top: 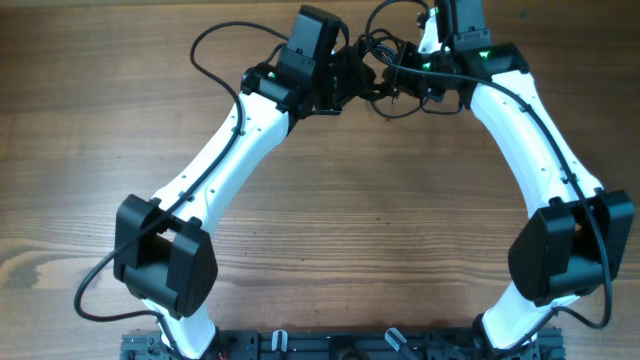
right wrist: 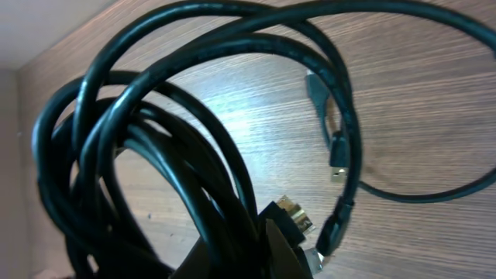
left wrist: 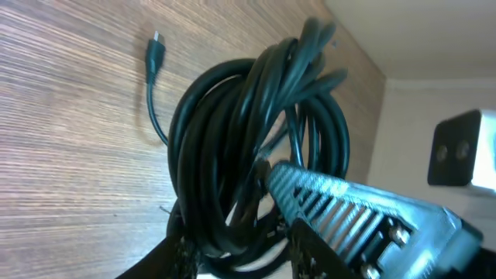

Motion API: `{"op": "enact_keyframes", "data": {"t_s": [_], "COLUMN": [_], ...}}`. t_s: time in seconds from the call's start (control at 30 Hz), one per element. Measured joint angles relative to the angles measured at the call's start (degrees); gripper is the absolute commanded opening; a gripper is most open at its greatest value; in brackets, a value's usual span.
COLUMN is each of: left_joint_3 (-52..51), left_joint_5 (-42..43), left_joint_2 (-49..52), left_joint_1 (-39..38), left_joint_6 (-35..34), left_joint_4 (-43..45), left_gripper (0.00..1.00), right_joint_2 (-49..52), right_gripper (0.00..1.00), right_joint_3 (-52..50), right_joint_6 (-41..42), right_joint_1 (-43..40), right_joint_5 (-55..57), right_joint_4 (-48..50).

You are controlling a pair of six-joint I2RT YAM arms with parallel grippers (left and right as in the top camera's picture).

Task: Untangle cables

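Observation:
The cables (top: pixel 385 62) are thin black cords knotted in one bundle at the far middle of the table, lifted between both grippers. My left gripper (top: pixel 350 78) is part open around the bundle's left side; in the left wrist view the looped cables (left wrist: pixel 248 132) run down between its fingers (left wrist: pixel 248 256), and one plug end (left wrist: pixel 155 50) hangs free over the table. My right gripper (top: pixel 412 78) is shut on the right side; in the right wrist view the cables (right wrist: pixel 155 139) pass through its jaws (right wrist: pixel 248 256), with several small plug ends (right wrist: pixel 339 155) dangling beside them.
The wooden table (top: pixel 350 200) lies below. Thicker black arm wires (top: pixel 215 45) loop by the left arm. The table's far edge and a wall (left wrist: pixel 418 46) are just behind the bundle. The right arm's grey ribbed finger (left wrist: pixel 349 209) shows close to my left jaws.

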Motion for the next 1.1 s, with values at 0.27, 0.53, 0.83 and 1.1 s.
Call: {"op": "enact_keyframes", "data": {"t_s": [0.27, 0.53, 0.83, 1.1], "left_joint_3": [0.0, 0.0, 0.0, 0.0], "left_joint_5": [-3.4, -4.6, -6.0, -6.6], "left_joint_2": [0.0, 0.0, 0.0, 0.0], "left_joint_1": [0.0, 0.0, -0.1, -0.1], "left_joint_6": [0.0, 0.0, 0.0, 0.5], "left_joint_4": [-0.5, -0.5, -0.7, -1.3], "left_gripper": [0.41, 0.44, 0.38, 0.05], "right_joint_2": [-0.1, -3.2, -5.3, -5.4], "right_gripper": [0.04, 0.04, 0.04, 0.04], "right_joint_3": [0.0, 0.0, 0.0, 0.0], "right_joint_6": [-0.7, -2.7, -4.8, -6.1], "right_joint_1": [0.0, -0.1, -0.1, -0.3], "right_joint_5": [-4.0, -7.9, -15.2, -14.2], "right_joint_4": [-1.1, -2.8, -4.5, -4.5]}}
